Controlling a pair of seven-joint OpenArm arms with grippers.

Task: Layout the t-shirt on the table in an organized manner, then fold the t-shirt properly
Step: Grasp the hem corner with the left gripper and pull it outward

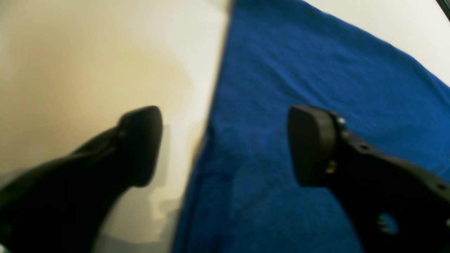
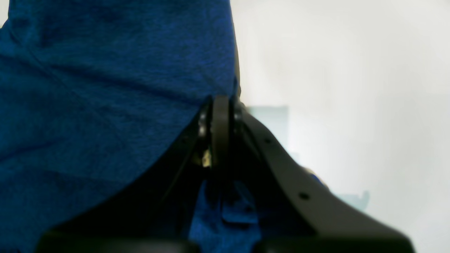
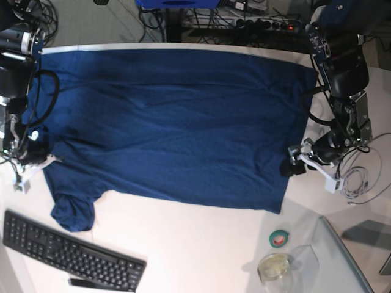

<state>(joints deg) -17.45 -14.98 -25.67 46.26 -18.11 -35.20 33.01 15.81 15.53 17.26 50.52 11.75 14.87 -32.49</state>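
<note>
Left pincer [image 1: 225, 146] spread wide over the t-shirt [image 3: 177, 122] edge; right pincer [image 2: 220, 105] pinching the cloth.

Matt knit t-shirt [image 3: 177, 122], glossy smooth table [image 3: 201, 244]

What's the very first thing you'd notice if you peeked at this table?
The big dark blue t-shirt spread flat over most of the white table, one sleeve bunched near the black keyboard. Then the two robot arms at its sides: the left claw hangs open over the shirt's edge, and the right claw is pinched shut on the cloth.
</note>
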